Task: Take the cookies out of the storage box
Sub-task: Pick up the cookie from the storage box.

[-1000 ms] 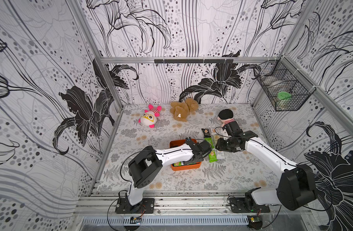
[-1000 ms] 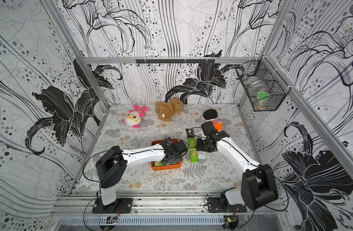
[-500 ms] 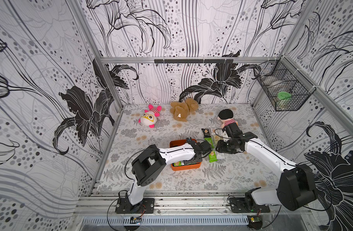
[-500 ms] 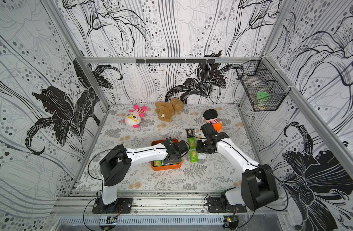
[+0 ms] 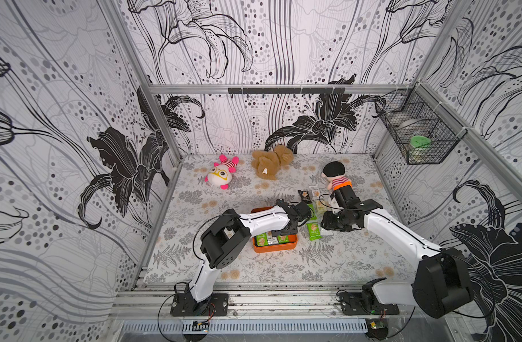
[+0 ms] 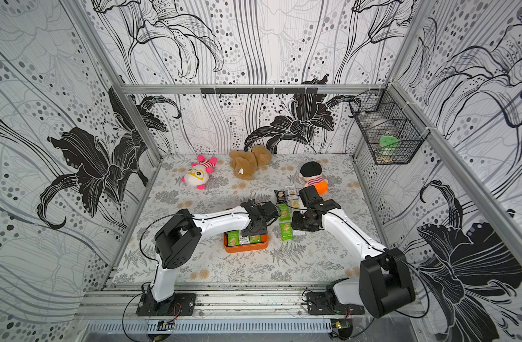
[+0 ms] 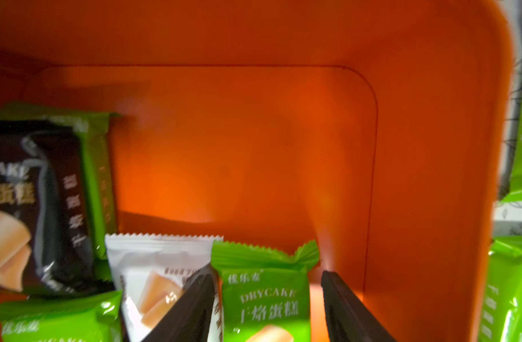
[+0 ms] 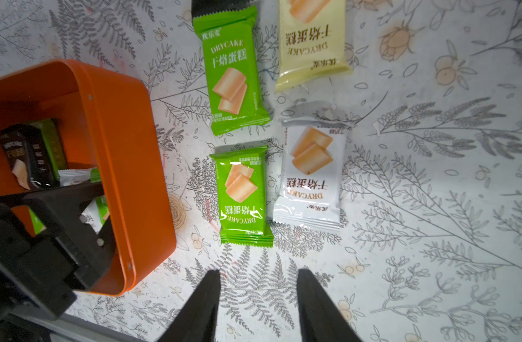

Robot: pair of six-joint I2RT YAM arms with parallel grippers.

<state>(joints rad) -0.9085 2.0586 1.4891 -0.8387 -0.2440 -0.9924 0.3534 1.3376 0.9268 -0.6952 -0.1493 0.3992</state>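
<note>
The left arm has edged in over the shallow bright-orange plastic storage box (image 5: 276, 250) during the past second, and the left gripper (image 7: 266, 274) has drawn its jaws in a little, still part open. The right arm has hardly moved.

Seen from the left wrist, the black fingers (image 7: 191, 308) straddle a green wrapped cookie packet (image 7: 264, 314) printed with a tan biscuit. One finger lies along the packet's edge, and a sliver of orange floor shows between the packet and the other finger, so it is bracketed but not visibly pinched. Its long axis runs in line with the fingers, crimped end pointing away from the wrist toward the box's bare floor.

A white wrapped packet (image 7: 153, 278) touches it on one side, partly under a finger. Further along, a black wrapped packet (image 7: 32, 207) rests on a second green packet (image 7: 98, 154). In a top view, the boxed packets (image 5: 261, 239) show against the near wall.

The right gripper (image 8: 258, 271) hovers over the fern-printed table cover (image 8: 416, 237), jaws a little apart and empty. Beyond its tips, outside the box, lie a near green packet (image 8: 243, 192), a far green packet (image 8: 234, 74), a silver-white packet (image 8: 310, 177) and a cream packet (image 8: 311, 44). All four lie lengthwise with the fingers.
</note>
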